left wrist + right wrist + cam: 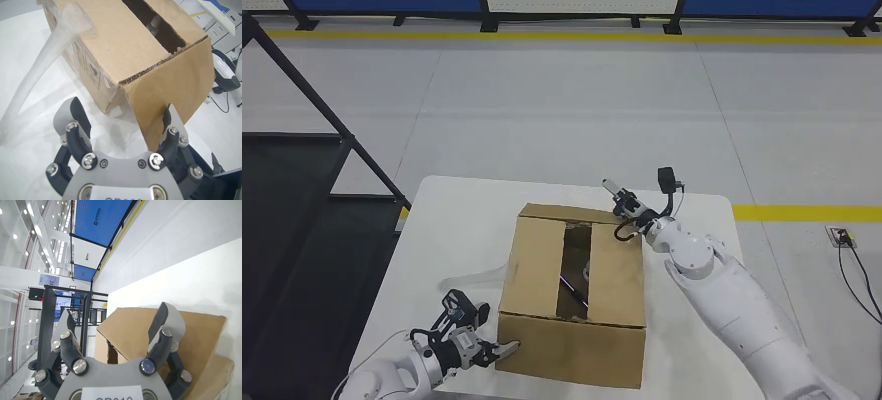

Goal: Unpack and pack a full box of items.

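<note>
The cardboard box (577, 300) sits on the white table (452, 230) between the robot's two pincers, its top flaps lying almost flat with a long dark gap between them. The left pincer (122, 103) is spread wide, low at the box's near corner. That corner stands between its fingers, with one pad (166, 115) at the hanging end flap and the other finger out over bare table just beside the side wall. The right pincer (113, 308) hangs at the opposite end, likewise wide apart and holding nothing. It is near the far top edge and touches no cardboard that can be made out. Ahead of the left pincer, a limp strip of clear tape (37, 66) trails from the box's upper edge down to the table. Farther ahead, through the gap, a grey item (153, 24) and a dark, pen-like stick show inside; the rest of the contents are hidden. If the box is full, as the task says, it will likely be heavy and unwilling to lift by a pinch at one wall. Its corrugated walls look stiff at the corners, but the flaps should bend readily along their folds, and the ragged edges look liable to rip. The best hold appears to be a flap's free edge along the gap, pinched near its middle, while the other pincer braces a wall so the box does not slide on the table.
</note>
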You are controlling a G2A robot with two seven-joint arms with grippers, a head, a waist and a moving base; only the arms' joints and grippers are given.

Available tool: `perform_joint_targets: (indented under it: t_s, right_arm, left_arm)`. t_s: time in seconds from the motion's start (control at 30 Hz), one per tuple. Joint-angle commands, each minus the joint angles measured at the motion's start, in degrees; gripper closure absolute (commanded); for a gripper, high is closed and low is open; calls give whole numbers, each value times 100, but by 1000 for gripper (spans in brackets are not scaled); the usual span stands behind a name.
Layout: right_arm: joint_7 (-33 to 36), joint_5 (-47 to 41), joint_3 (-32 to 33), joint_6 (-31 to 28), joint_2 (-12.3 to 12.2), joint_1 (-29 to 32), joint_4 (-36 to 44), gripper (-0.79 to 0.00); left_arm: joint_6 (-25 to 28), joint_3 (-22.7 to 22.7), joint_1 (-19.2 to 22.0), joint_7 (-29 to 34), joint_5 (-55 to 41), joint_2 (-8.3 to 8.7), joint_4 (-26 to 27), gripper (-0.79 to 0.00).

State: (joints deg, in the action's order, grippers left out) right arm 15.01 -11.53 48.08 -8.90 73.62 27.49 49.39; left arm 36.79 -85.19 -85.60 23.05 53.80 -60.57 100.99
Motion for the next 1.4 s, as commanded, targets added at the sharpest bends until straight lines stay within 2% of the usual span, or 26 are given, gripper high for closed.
perform_joint_targets:
  t_s: [0.0,0.2,0.4,0.6,0.73,0.93,1.13,1.37]
  right_arm:
    - [7,31,30,15,14,-2,-36,-785]
    - [-14,-9,251,-228,15,88,55,-785]
    - [315,-51,606,-723,-81,370,586,-785]
    - [1099,119,900,-768,-227,789,1552,-785]
    - [1099,119,900,-768,-227,789,1552,-785]
    - [1140,87,888,-749,-224,859,1600,-785]
    - [1918,332,663,-336,-197,817,1635,-785]
    - [2883,216,486,-436,-145,680,1509,-785]
  left_arm:
    - [-3,11,-7,-24,24,4,3,-785]
    - [-4,-198,-87,-203,-324,27,61,-785]
    - [-126,-547,-175,-271,-847,57,120,-785]
    - [-727,-682,-137,-349,-1126,46,16,-785]
    - [-1464,-509,-23,-283,-717,18,-32,-785]
    - [-1747,-180,133,-398,-465,-26,-174,-785]
    - [-1948,109,295,-370,-170,-60,-261,-785]
    - [-1972,240,378,-328,-108,-79,-257,-785]
